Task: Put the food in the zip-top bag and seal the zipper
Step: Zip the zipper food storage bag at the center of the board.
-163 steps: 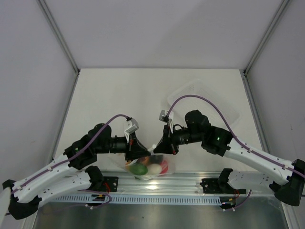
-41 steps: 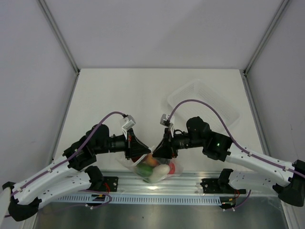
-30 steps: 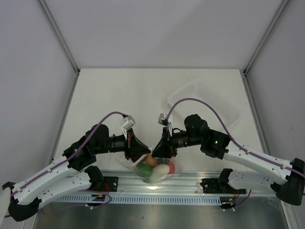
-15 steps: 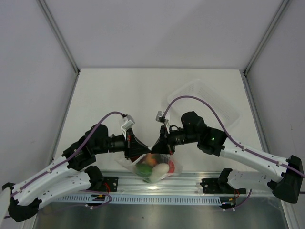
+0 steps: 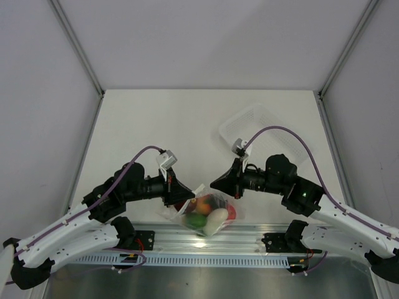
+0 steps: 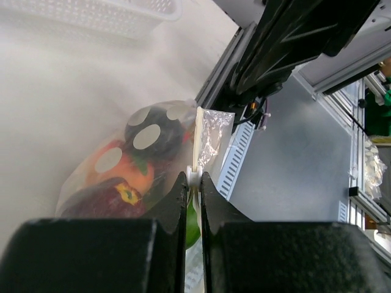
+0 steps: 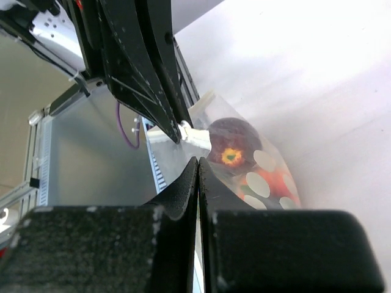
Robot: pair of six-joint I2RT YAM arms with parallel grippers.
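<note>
Expect a light, floppy load from the zip-top bag [image 5: 215, 210], lying at the 6 o'clock edge of the desk [image 5: 187, 137] with the food [image 5: 201, 205] bunched inside. Probably slippery, crinkly film, with round toy pieces free to roll and shift the weight; nothing likely to break. Best to take hold along the zipper [image 6: 197, 140], judged the one stiffer line, rather than on the bulging belly. Left tool [image 6: 194, 178], at the bag's 10 o'clock: narrowed to a sliver and clamping that strip, only the white seal edge between the pads. Right tool [image 7: 198, 163], at the bag's 12 o'clock: pressed fully together, no gap showing. Impossible to tell from either wrist view whether any film is caught there or merely brushed.
</note>
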